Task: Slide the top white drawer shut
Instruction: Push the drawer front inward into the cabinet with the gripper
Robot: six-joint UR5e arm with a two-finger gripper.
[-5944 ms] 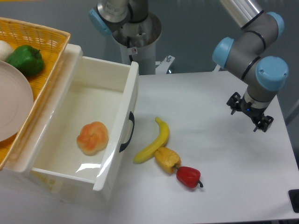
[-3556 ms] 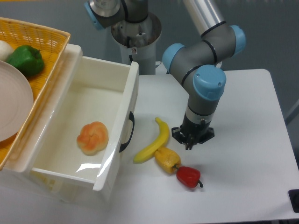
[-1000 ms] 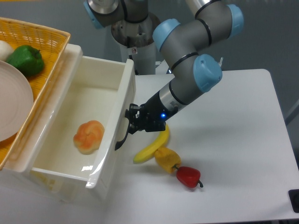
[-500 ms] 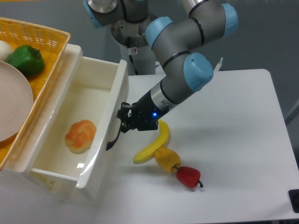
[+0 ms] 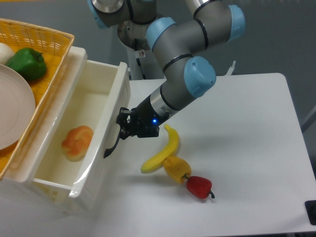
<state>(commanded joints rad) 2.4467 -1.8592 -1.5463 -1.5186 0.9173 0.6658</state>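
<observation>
- The top white drawer [image 5: 101, 129] sits at the left of the table, projecting from the white cabinet [image 5: 74, 59]. Part open: interior cavity visible, front panel standing off from the cabinet body.
- Black curved handle [image 5: 112, 144] on the front face, pointing toward the table's middle.
- Inside the drawer: one orange-peach rounded item [image 5: 74, 142] on the floor, near the middle. Identity unclear; it looks like a toy fruit or bread.
- The gripper [image 5: 123, 129] is pressed at the drawer front, just above the handle's upper end. Jaw gap: cannot tell; the fingers are dark and merge with the handle from this angle.
- Arm comes in from the upper right, wrist low, blue indicator lit near the tool.
- Progress (judgement): push is under way, drawer roughly half closed. Remaining: carry the front panel the rest of the way until flush with the cabinet.
- Risk (judgement): the contact is high on the panel, so the drawer could skew on its runners.
- Outward: banana [image 5: 163, 151], yellow pepper [image 5: 177, 168] and red pepper [image 5: 199, 187] lie on the table beside the arm, clear of the drawer's path.
- Wicker basket [image 5: 47, 34] on top of the cabinet holds a green pepper [image 5: 25, 62] and a plate [image 5: 12, 111].
</observation>
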